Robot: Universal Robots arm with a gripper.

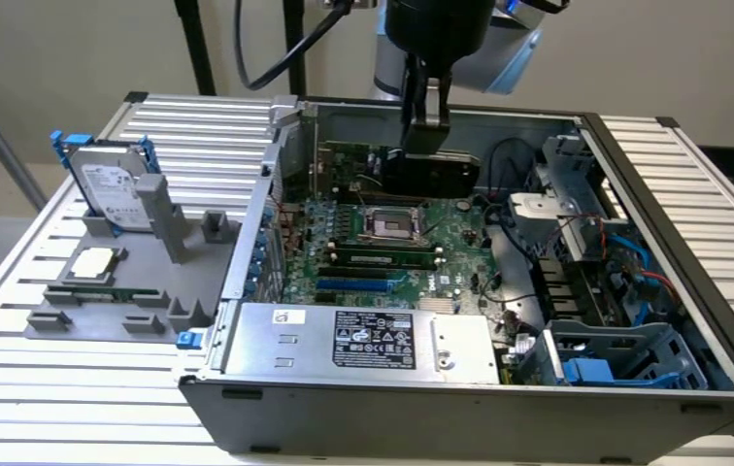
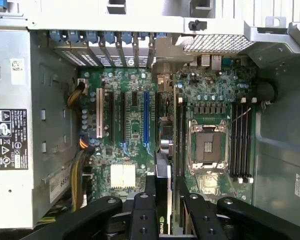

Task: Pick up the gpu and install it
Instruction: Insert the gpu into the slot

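A ribbed metal desk [image 1: 56, 388] in front of a plain pale wall carried an open computer case [image 1: 471, 413]. The case lay on its side with the motherboard facing up and the empty processor socket [image 1: 386, 225] near its middle. My end effector [image 1: 424, 144] hung over the board close to that socket, and its fingers [image 2: 142, 210] were clamped on the gpu [image 1: 429, 173], one against each flat face. The card hung on edge near the socket and looked clear of the board, though I could not tell which slot lay straight beneath it. The power supply [image 1: 360, 345] sat well apart from the socket, against the case's near wall. I judged the card stiff and fairly light, so a moderate squeeze would carry it without sagging. I also judged it fragile, with bare parts on the green board and a contact edge that should not be knocked or scraped. The black face looked smooth and might slip under a sideways push. The best hold seemed to be across both faces near the upper edge, away from the contact edge and the silver bracket.
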